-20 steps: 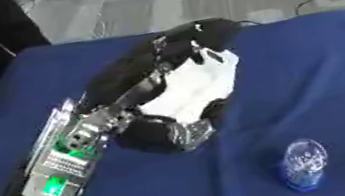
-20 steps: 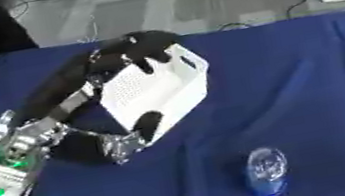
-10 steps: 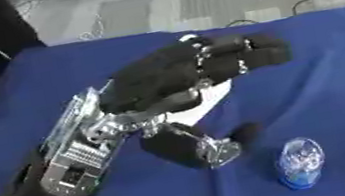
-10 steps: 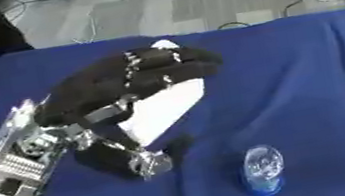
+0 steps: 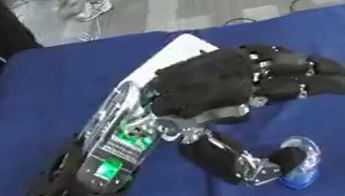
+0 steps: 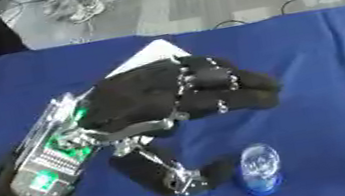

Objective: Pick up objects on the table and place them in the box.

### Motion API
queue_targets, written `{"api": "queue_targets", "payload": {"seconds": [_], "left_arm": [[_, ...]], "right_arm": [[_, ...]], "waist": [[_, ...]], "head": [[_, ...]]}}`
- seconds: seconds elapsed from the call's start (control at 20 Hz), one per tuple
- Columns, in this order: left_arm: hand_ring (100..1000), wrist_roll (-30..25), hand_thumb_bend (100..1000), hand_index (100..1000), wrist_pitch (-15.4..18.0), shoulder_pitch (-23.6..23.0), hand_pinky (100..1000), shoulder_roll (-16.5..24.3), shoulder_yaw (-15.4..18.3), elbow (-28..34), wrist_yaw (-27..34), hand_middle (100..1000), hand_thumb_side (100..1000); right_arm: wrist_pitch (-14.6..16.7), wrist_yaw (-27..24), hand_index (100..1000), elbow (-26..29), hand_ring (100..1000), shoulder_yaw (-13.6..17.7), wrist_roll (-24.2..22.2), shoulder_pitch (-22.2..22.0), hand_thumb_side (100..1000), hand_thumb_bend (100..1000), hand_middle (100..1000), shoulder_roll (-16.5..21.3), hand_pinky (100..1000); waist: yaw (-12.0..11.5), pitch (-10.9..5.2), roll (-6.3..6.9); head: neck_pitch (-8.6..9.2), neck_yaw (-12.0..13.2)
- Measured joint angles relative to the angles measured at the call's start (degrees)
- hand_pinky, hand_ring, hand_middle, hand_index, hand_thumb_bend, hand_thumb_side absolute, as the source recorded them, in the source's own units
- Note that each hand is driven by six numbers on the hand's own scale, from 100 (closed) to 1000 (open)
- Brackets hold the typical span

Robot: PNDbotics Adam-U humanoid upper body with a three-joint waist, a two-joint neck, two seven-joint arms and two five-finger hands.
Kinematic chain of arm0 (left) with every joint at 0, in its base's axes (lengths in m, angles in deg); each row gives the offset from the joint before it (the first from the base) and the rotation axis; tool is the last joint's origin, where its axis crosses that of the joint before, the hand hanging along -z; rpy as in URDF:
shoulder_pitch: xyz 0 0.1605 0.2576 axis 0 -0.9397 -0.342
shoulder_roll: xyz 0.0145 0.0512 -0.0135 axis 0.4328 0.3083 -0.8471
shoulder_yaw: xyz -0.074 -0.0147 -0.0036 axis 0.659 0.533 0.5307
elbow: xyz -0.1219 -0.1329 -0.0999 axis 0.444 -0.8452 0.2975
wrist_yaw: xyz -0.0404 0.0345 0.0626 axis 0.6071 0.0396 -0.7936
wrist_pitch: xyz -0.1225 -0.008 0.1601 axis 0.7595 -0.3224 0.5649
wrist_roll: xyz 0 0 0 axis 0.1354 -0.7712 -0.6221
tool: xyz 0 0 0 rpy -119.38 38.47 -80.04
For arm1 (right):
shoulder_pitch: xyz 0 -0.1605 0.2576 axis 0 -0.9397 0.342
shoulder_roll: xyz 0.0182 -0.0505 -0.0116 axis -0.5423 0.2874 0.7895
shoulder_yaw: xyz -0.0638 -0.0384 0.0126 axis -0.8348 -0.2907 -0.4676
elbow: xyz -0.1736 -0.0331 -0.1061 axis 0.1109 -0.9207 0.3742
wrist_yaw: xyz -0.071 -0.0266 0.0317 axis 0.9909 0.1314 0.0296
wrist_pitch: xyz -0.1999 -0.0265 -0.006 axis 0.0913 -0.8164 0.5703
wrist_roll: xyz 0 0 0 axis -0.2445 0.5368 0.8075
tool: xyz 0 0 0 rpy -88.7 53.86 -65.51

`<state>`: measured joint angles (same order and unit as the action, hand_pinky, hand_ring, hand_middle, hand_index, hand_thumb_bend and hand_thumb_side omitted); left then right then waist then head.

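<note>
- Our left hand (image 5: 236, 83) reaches in from the lower left and hangs over the middle of the table (image 6: 329, 57), which is covered in a blue cloth.
- Its fingers (image 5: 314, 77) are bent and bunched together, pointing right, with nothing between them; the thumb (image 5: 222, 159) juts down and to the right, apart from the fingers.
- The thumb's tip sits right beside a small clear bottle with a blue base (image 6: 260, 171); in the left eye view it looks to be touching the bottle, but we cannot tell for sure.
- The bottle stands near the front edge of the table, below the fingers and not enclosed by them.
- A white box (image 5: 172, 52) lies behind the hand, mostly hidden by it; only a corner shows at the far side.
- Our right hand does not show in either view.
</note>
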<state>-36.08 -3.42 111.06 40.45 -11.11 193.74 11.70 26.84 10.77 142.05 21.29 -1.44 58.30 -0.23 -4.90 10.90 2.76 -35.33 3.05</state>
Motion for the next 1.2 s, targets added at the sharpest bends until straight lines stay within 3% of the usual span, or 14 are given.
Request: {"api": "queue_targets", "payload": {"seconds": [1.0, 1.05, 1.1, 1.2], "left_arm": [[809, -1.08, 100, 933, 1.12, 0.23, 758, -2.84, -1.12, -4.35, -1.22, 909, 562], [808, -1.13, 100, 933, 1.17, 0.12, 755, -2.84, -1.21, -4.67, -1.49, 910, 521], [808, -1.20, 100, 934, 1.26, -0.18, 755, -2.84, -1.22, -5.02, -1.70, 910, 567], [807, -1.31, 100, 935, 1.42, -0.61, 748, -2.84, -1.23, -5.83, -2.21, 912, 572]], "right_arm": [[-0.02, -0.69, 874, 0.00, 815, -0.28, -0.54, 0.56, 945, 100, 839, 0.20, 881], [-0.02, -0.75, 874, 0.00, 815, -0.28, -0.55, 0.60, 944, 100, 839, 0.20, 881], [-0.03, -0.79, 874, 0.00, 815, -0.28, -0.56, 0.75, 945, 100, 839, 0.20, 882], [-0.09, -0.89, 874, 0.00, 815, -0.28, -0.66, 1.05, 946, 100, 839, 0.20, 882]], "waist": [[1.65, 0.99, 0.59], [1.65, 1.07, 0.61], [1.68, 1.11, 0.61], [1.76, 1.35, 0.61]], "head": [[0.01, 0.07], [0.01, 0.06], [0.01, 0.06], [0.01, 0.05]]}}
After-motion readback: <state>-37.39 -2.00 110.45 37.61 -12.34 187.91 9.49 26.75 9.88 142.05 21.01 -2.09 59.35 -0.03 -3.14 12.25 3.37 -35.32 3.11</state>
